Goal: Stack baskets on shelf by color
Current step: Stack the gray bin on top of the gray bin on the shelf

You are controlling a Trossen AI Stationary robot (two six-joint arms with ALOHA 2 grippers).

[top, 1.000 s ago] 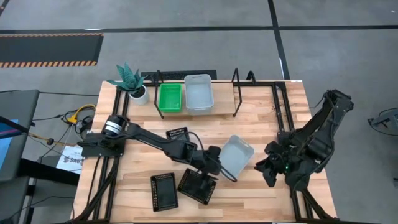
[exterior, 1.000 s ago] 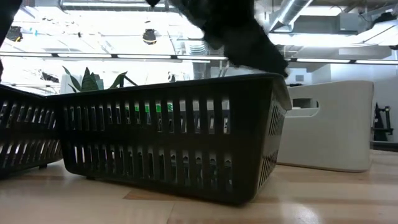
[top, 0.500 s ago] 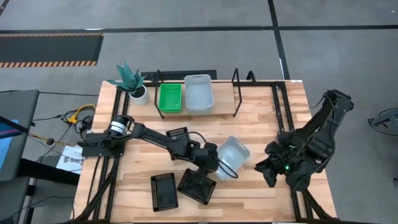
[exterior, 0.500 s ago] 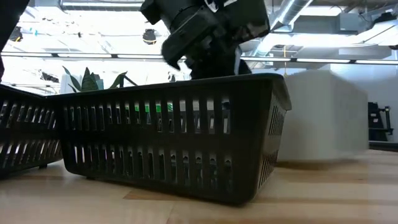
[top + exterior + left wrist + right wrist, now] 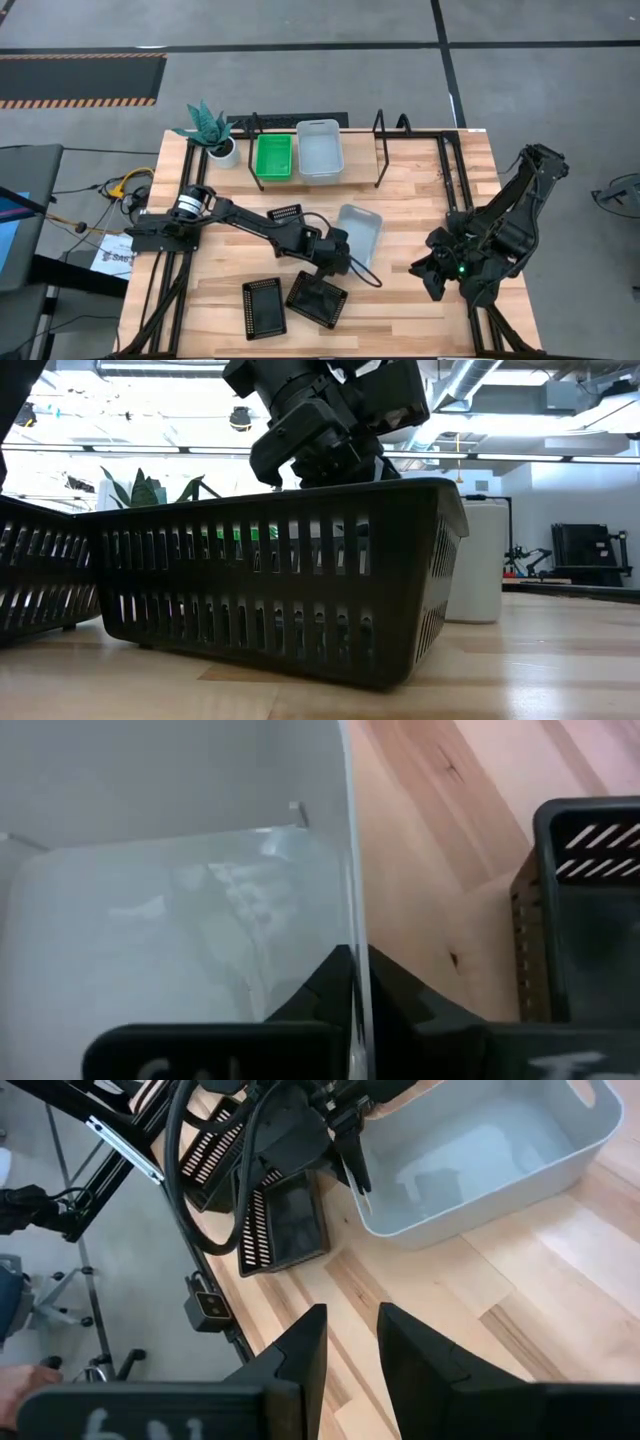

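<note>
2 black arms (image 5: 255,226) with looping cables, tapered fingers (image 5: 300,1350)

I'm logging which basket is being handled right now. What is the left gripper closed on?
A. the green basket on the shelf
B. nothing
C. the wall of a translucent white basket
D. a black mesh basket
C: the left wrist view shows the left gripper pinching the thin wall of the translucent white basket, which sits mid-table in the high view.

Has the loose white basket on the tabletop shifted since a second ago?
Yes. In the high view the white basket has swung toward the shelf and the left arm's side, turning to lie more parallel with it, its wall clamped by the left end effector.
</note>
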